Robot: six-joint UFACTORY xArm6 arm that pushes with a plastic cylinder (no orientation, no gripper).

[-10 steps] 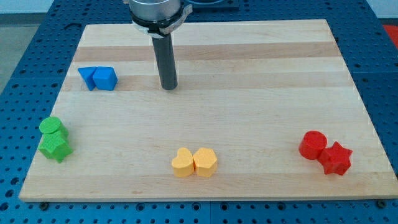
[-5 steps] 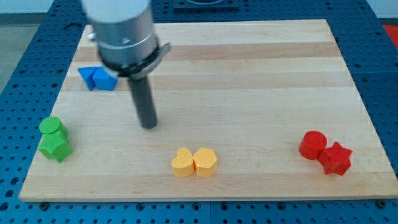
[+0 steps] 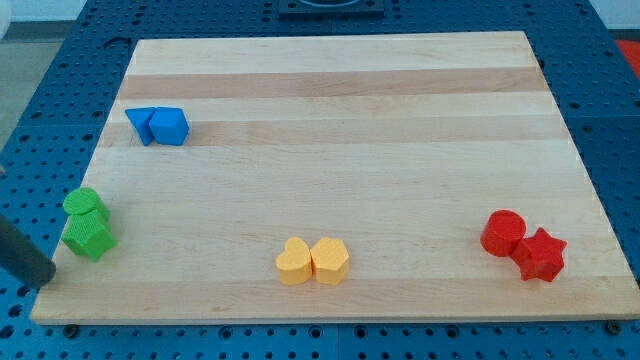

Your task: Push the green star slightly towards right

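The green star [image 3: 89, 236] lies near the board's left edge, touching a green cylinder [image 3: 83, 204] just above it. My rod enters from the view's left edge, and my tip [image 3: 41, 281] rests at the board's left edge, below and to the left of the green star, a short gap away from it.
Two blue blocks [image 3: 158, 126] sit side by side at the upper left. Two yellow blocks [image 3: 313, 261] touch near the bottom middle. A red cylinder [image 3: 502, 232] and a red star [image 3: 541, 254] touch at the lower right. The wooden board [image 3: 400, 90] lies on a blue perforated table.
My rod has swept from the upper middle of the board down and to the left, ending at the left edge beside the green star. No block has moved.
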